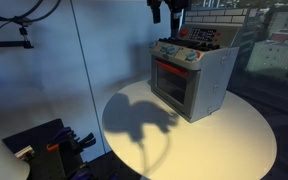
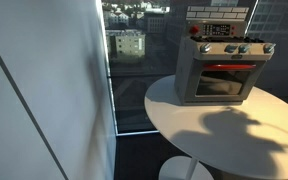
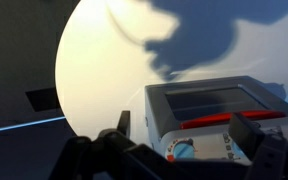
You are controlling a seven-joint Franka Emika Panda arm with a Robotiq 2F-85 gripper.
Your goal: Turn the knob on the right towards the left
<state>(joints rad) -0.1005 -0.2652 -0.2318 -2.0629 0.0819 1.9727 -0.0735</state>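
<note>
**Pincer hangs spread above the toy stove**

Pincer (image 1: pixel 169 10) hangs high over the toy stove (image 1: pixel 189 75). In the wrist view its two dark fingers (image 3: pixel 112 150) stand well apart, with nothing between them but the stove's front well below. That open stance suits the job, since the jaws must straddle a small knob before they can twist it.

The stove sits toward the back of the round white table (image 1: pixel 214 140). Its door and red handle (image 3: pixel 234 120) face out over the bare top, where the arm's shadow (image 1: pixel 134 115) falls. A row of knobs (image 2: pixel 234 48) runs along the panel above the door. The knob on the right (image 2: pixel 266 48) is the end one as seen facing the door, untouched and well apart from the pincer.

The wrist view shows a blue-and-red knob (image 3: pixel 181 150) near its lower edge, but I cannot tell which of the row it is. By my reading the approach is only at its start, and the next move calls for a descent lined up over that end knob.
</note>
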